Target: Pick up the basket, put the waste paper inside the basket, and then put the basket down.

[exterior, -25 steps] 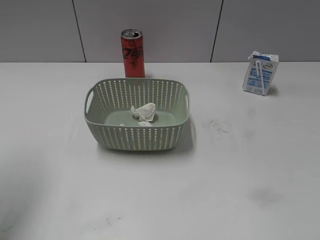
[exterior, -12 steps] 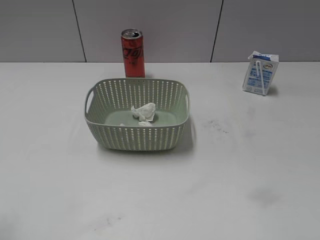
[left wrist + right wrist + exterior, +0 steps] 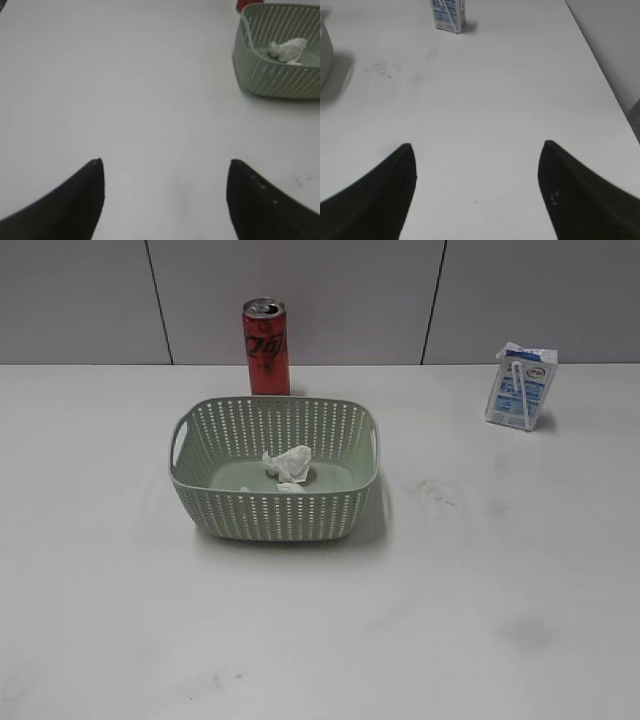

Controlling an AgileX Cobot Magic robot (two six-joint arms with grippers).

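With our left gripper (image 3: 165, 167) and right gripper (image 3: 477, 150) both showing their fingers spread wide over bare tabletop (image 3: 480, 590), we hold nothing. Well ahead, the sage-green basket (image 3: 275, 510) sits flat in front of the red can (image 3: 265, 345), crumpled waste paper (image 3: 288, 464) inside it. We judge the task finished; nothing more seems needed than staying clear of the drink carton (image 3: 522, 386).

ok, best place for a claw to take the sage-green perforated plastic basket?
Judging by its shape, take the pale sage-green perforated plastic basket at the cut-out handle on its left end wall, coming from the left. The slot gives a lip to pinch, and it faces the open left claw, with bare white table between.
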